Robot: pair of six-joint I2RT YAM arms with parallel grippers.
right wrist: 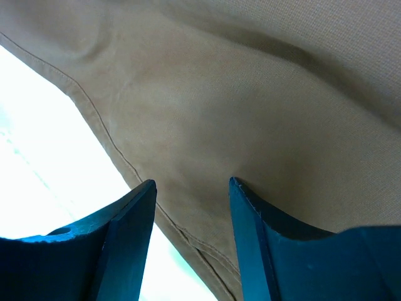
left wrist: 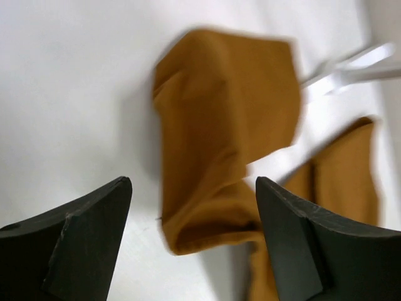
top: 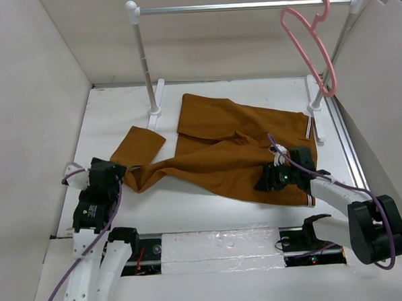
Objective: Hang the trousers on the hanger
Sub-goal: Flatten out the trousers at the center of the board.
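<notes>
Ahead of wide-open left gripper: trousers leg; right gripper part-open over trousers.

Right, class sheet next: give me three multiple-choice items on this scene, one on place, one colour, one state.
1. Where is the hanger? A on the table; B hooked on the rail; C in a pincer.
2. The trousers are: A navy; B grey; C rust-brown.
3. The left pincer is: A open; B shut on the hanger; C shut on the rail.
Key: B, its hook sits over the rail's right end; C, plain in the overhead view; A, its jaws stand wide apart.
</notes>
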